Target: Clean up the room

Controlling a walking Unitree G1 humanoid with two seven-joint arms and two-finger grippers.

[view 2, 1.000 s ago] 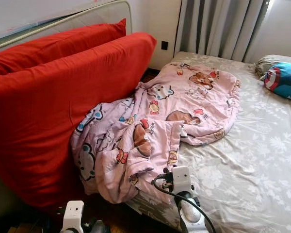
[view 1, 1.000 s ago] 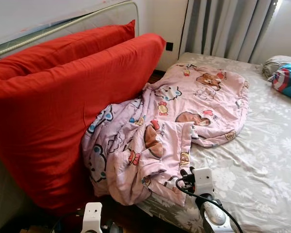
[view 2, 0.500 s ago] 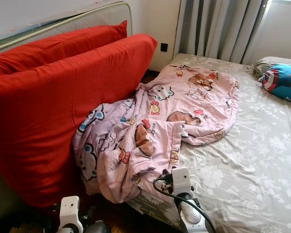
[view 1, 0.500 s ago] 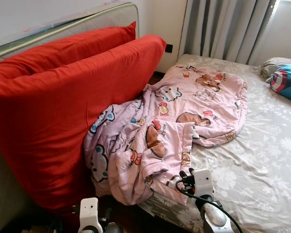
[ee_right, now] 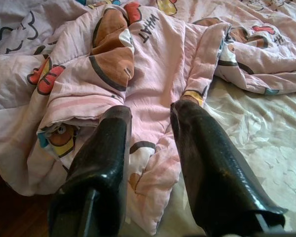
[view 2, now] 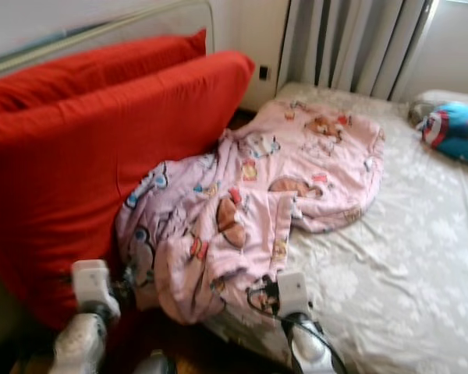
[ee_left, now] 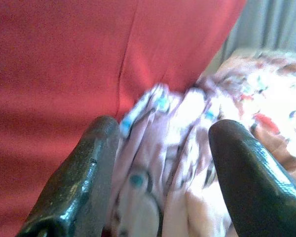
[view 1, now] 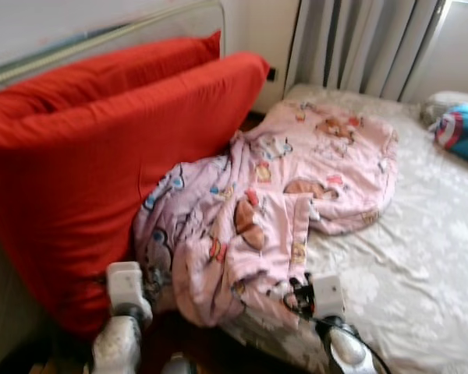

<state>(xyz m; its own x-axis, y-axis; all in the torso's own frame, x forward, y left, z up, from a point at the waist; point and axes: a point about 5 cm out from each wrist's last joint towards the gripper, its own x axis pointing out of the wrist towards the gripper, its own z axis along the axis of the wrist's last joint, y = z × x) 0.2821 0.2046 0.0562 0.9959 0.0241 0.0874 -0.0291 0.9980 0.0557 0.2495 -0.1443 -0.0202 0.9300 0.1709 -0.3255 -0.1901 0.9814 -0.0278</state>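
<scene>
Two end effectors are closing on the crumpled pink blanket (view 1: 281,202), which spills off the bed (view 1: 421,265) at its near corner, toward the red cushions (view 1: 101,171) at nine o'clock. My guess is that the step in hand is taking hold of the blanket so it can be straightened or folded; nothing is gripped yet.

Right end effector (ee_right: 150,143) lies low at five o'clock in the head views, its fingers apart with a fold of the blanket's hem between them, not yet pinched. Left end effector (ee_left: 163,163) is raised at seven o'clock, just beside the hanging edge of the blanket where it meets the cushions, fingers wide apart with cloth showing between them.

The next move probably calls for both to push a little deeper into the fabric and shut on a firm fold, since a loose hem could slip out. A striped pillow (view 1: 462,132) rests at two o'clock, well apart from the work.
</scene>
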